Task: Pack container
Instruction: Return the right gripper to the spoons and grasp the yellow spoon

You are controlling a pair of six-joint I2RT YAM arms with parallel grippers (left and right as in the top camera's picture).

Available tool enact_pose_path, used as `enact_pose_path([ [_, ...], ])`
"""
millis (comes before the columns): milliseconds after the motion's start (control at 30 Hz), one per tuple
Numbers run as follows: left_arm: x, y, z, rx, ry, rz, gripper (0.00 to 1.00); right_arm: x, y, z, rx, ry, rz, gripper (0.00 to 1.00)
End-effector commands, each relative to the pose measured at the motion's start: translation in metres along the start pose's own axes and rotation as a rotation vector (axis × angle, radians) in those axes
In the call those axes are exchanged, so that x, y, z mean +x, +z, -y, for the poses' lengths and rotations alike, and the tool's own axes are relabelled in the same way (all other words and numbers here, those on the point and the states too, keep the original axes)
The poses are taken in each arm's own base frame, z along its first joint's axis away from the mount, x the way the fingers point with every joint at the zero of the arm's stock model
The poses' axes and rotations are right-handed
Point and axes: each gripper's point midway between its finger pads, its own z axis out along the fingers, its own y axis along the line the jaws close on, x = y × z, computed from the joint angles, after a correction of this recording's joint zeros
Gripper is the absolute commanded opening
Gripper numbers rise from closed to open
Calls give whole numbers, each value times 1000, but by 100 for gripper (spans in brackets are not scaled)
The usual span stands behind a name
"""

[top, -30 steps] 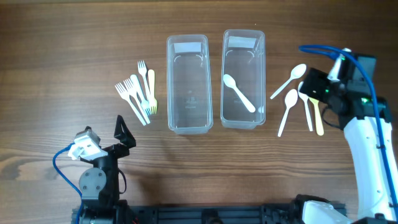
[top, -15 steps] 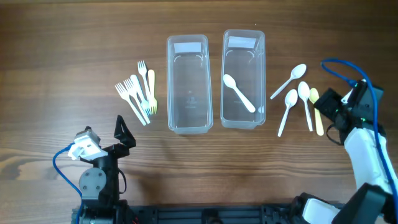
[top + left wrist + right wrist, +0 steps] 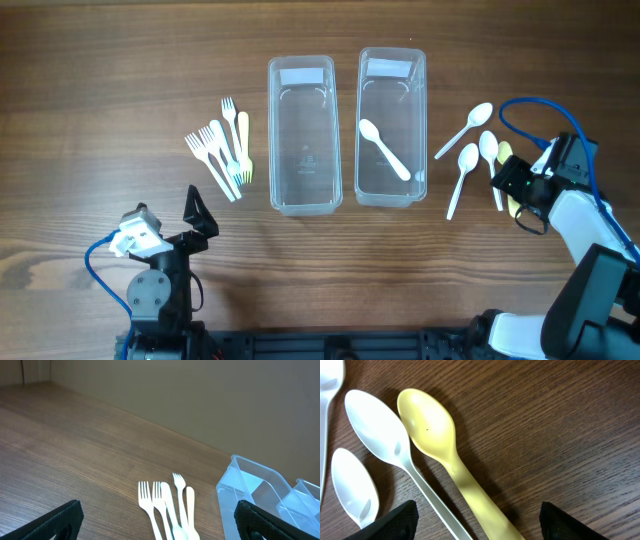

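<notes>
Two clear containers stand mid-table, the left container (image 3: pixel 301 135) empty, the right container (image 3: pixel 391 128) holding one white spoon (image 3: pixel 384 150). Several white and pale yellow forks (image 3: pixel 222 148) lie left of them and also show in the left wrist view (image 3: pixel 167 510). White spoons (image 3: pixel 466 150) and a yellow spoon (image 3: pixel 447 460) lie at the right. My right gripper (image 3: pixel 477 525) is open, low over the yellow spoon's handle, with a white spoon (image 3: pixel 395 460) beside it. My left gripper (image 3: pixel 160 520) is open and empty near the table's front left.
The wooden table (image 3: pixel 100 80) carries only these items. A blue cable (image 3: pixel 530 105) loops above the right arm (image 3: pixel 590 215).
My right gripper has moved from over the spoons out to the right, then back left and down onto the yellow spoon. The left arm has not moved.
</notes>
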Motion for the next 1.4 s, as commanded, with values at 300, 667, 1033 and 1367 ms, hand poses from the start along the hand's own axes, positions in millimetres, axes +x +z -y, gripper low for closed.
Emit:
enact_pose_path([
  [300, 2, 1, -2, -5, 13, -2, 100, -4, 6, 9, 49, -23, 18, 68],
  [667, 2, 1, -2, -5, 12, -2, 100, 14, 25, 13, 57, -24, -56, 63],
  [1033, 2, 1, -2, -5, 13, -2, 100, 10, 25, 14, 65, -44, -40, 29],
  [1367, 2, 1, -2, -5, 13, -2, 100, 13, 25, 14, 68, -20, -52, 11],
])
